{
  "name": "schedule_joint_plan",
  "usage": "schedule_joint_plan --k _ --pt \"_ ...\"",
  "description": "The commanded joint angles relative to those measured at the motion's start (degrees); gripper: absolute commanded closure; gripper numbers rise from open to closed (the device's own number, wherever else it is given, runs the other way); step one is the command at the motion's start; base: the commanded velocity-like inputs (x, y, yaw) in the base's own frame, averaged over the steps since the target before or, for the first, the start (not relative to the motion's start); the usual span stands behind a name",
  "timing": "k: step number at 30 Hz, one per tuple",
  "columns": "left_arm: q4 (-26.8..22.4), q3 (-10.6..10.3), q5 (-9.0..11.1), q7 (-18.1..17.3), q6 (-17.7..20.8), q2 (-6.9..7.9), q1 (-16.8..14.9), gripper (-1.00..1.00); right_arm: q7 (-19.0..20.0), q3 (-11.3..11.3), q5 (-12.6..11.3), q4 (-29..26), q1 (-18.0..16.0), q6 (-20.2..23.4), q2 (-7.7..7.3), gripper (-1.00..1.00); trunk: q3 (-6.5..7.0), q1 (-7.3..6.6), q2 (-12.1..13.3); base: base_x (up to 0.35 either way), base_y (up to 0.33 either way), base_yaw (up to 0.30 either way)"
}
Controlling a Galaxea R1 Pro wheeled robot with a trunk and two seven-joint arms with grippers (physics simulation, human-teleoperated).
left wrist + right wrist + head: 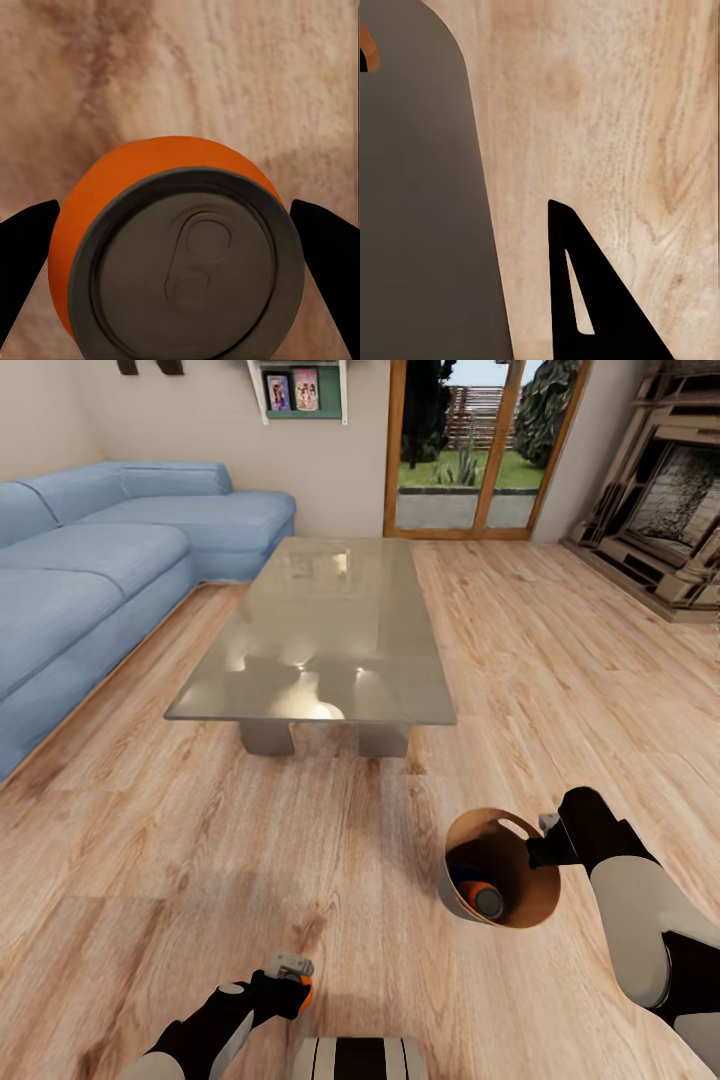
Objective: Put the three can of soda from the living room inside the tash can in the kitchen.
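Bin (455,880) held off the floor at its rim by right hand (548,840), one orange can (478,895) and seemingly a blue one inside; left hand (290,982) clamped on third can (180,259); kitchen trip remains.

glossy glass table top (320,630); matt wood plank floor (150,840); cloth sofa (90,570).

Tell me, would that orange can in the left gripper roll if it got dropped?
Probably. The orange can is a smooth round cylinder, so it would likely roll across the plank floor. Its glossy side may slip between the fingers. It looks rigid.
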Motion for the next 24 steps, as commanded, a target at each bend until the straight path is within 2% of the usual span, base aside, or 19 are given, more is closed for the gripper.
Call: schedule_joint_plan --k 1,9,12,14,17,20,24 --pt "0.0 0.0 0.0 0.0 0.0 0.00 0.0 1.00 0.0 0.0 -0.9 0.0 0.0 0.3 0.01 1.00 0.23 -0.02 0.0 0.000 0.000 0.000" --pt "-0.1 0.0 0.2 -0.2 0.2 0.09 0.0 1.00 0.2 0.0 -1.1 0.0 0.0 0.3 0.08 1.00 2.00 -0.23 0.1 0.000 0.000 0.000" --pt "-1.0 0.0 0.3 -0.5 3.4 0.22 0.0 1.00 0.4 0.0 -1.4 0.1 0.0 0.3 0.13 1.00 2.67 -0.31 0.2 0.000 0.000 0.000" --pt "-3.3 0.2 0.4 -0.7 5.4 0.40 0.0 1.00 0.6 0.0 -1.5 0.1 0.1 0.3 0.16 1.00 3.11 -0.36 0.2 0.000 0.000 0.000" --pt "-9.7 0.3 0.6 -0.9 9.3 0.54 0.0 1.00 0.8 0.0 -1.6 0.2 0.1 0.3 0.24 1.00 3.78 -0.44 0.2 0.000 0.000 0.000" --pt "-20.4 0.4 0.7 -1.1 15.3 0.70 0.0 1.00 1.8 0.0 -1.6 0.3 0.1 0.3 0.75 1.00 4.44 -0.51 0.3 0.000 0.000 0.000" --pt "-30.8 0.6 0.7 -2.0 21.8 1.38 0.0 1.00 3.6 0.0 -1.3 0.4 0.1 0.3 0.94 1.00 5.33 -0.62 0.3 0.000 0.000 0.000"
